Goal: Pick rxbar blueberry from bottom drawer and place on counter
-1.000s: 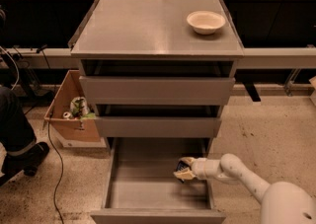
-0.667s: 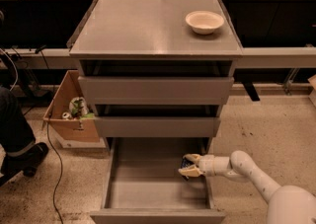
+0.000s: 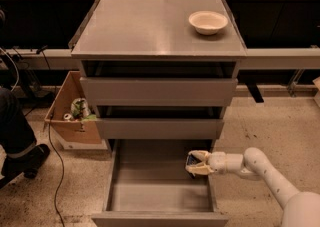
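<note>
Since a second earlier the gripper [image 3: 198, 164] had risen slightly rightward, clamped on the snack bar [image 3: 191, 159] by the right wall of the open bottom drawer [image 3: 150, 191], lower centre. The bar looked light, flat and slick-wrapped, probably best pinched across its width.
</note>
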`<state>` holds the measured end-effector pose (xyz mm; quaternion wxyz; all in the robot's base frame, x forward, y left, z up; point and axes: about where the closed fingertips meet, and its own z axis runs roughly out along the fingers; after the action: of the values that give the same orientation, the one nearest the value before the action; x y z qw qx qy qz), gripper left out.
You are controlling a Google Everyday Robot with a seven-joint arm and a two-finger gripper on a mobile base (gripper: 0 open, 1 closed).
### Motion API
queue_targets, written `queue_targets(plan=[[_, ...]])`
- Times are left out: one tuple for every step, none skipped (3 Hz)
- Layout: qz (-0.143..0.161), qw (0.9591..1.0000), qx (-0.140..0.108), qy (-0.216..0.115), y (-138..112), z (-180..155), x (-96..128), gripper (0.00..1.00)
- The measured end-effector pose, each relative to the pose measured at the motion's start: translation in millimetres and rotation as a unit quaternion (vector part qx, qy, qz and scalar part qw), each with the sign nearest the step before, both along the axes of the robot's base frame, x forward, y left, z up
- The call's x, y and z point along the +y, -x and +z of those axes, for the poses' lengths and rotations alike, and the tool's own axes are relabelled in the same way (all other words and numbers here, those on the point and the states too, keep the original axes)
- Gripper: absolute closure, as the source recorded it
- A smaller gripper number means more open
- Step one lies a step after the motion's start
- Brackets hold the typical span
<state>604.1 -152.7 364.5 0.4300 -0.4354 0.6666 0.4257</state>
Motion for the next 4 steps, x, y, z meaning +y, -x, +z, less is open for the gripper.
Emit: queue_targets(plan=[[0.0,1.0,0.0,0.0,0.0,0.0,0.0,1.0],[0.002,0.999,-0.044,0.003,3.2,55.1,2.6,1.0],[0.005,0.9951,-0.098,0.015,7.9,131.7,12.3,1.0],[0.016,0.9915,-0.128,-0.013,12.7,213.8,19.0,1.0]])
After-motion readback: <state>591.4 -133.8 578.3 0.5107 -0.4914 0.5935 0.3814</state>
